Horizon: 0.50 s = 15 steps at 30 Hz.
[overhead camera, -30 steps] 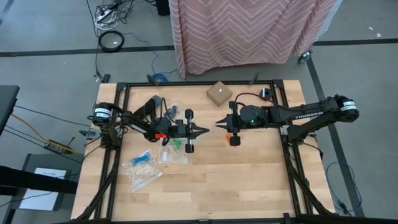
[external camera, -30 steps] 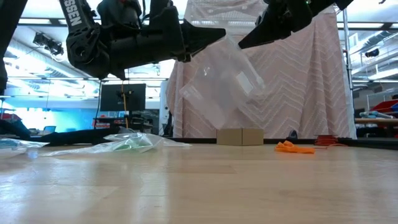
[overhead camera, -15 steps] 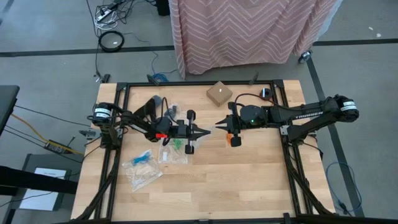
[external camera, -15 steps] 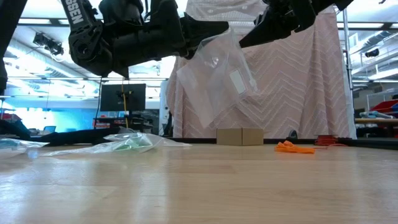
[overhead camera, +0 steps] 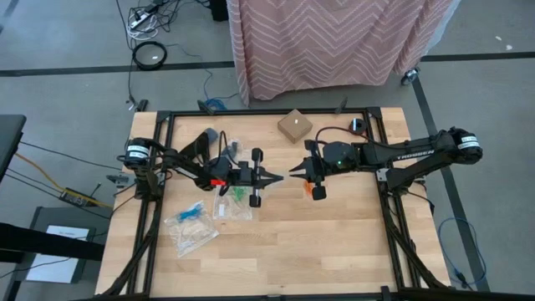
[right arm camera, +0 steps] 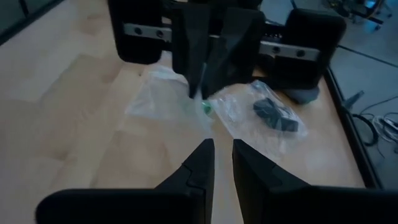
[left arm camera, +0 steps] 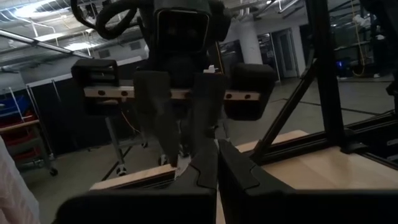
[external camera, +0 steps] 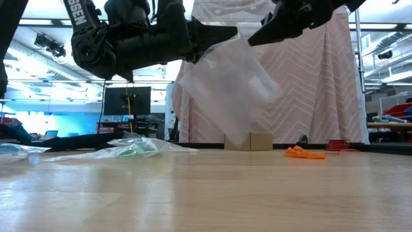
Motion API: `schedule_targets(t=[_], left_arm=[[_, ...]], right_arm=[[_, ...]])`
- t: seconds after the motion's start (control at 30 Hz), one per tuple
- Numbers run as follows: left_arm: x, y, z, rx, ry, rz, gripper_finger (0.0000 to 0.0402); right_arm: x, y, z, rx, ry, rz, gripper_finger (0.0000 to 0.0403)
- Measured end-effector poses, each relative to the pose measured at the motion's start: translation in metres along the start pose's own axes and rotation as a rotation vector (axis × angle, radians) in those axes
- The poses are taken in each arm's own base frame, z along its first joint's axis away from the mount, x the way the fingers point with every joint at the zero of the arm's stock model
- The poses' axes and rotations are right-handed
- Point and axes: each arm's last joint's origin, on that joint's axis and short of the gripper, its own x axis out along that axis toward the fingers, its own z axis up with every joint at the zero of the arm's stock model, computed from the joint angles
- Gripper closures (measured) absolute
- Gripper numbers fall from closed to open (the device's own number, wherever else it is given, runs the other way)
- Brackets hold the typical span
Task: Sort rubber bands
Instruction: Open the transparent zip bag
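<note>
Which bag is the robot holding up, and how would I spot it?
Look between the two arms at mid-table. The left tool pinches a clear bag that hangs in the air. Unlike the other bags, which lie flat on the wood, it is off the table and looks empty.

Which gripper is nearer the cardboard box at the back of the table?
Right. The right gripper sits just in front of the cardboard box, almost in line with it. The left gripper, shut on a clear bag, is a little farther off to the left.
</note>
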Motion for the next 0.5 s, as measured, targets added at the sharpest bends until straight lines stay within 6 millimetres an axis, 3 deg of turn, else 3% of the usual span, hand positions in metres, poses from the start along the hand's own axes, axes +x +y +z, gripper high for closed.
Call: schedule_targets(t=[0.3,0.5], left_arm=[[0.001,0.0,0.001,0.006,-0.009,0.005,0.0396],[0.0,0.001,-0.009,0.007,0.097,0.008,0.0396]], right_arm=[[0.0,0.0,0.001,0.006,-0.015,-0.001,0.035],[-0.008,0.003,0.024,-0.049,-0.228,0.095,0.0349]])
